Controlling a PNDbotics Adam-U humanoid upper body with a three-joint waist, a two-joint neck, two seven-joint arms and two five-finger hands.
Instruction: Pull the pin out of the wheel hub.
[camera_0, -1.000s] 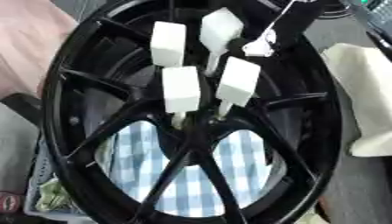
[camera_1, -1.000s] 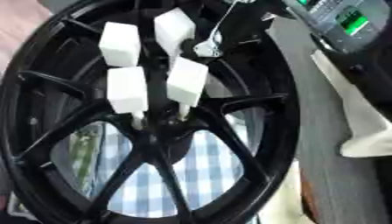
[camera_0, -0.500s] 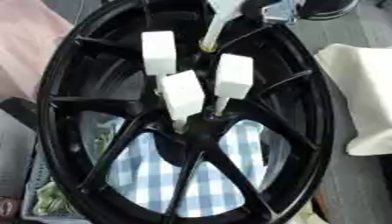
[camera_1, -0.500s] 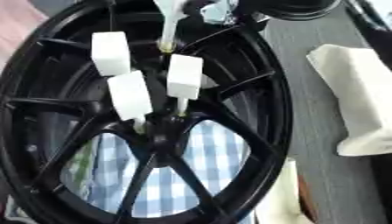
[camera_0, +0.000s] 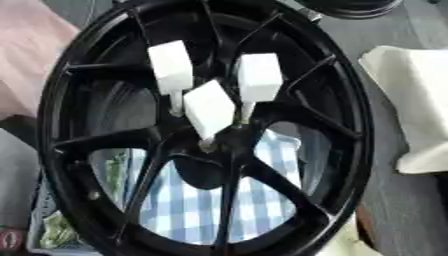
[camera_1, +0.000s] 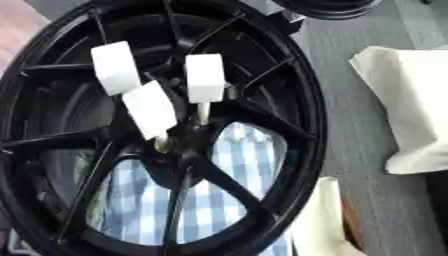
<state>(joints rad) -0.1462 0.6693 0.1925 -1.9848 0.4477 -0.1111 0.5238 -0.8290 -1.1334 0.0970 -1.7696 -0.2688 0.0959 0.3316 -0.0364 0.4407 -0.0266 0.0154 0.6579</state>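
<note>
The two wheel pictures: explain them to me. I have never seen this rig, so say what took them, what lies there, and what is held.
Both pictures come from one stereo camera in a humanoid robot's head, looking down: its left eye and its right eye, same moment. A black wheel fills the view. Three white-headed pins stand in its hub. Blue checked cloth shows through the spokes. A cream cloth lies at the right on the grey surface. Neither robot hand is in view, so nothing is seen to be held.

Illumination is even, diffuse and moderately bright, with no hard shadows. Both views are soft with motion blur, most evident on the white pin heads (camera_0: 209, 106) and spokes of the black wheel (camera_0: 83, 80). A faint sheen marks the rim at 9 o'clock.
</note>
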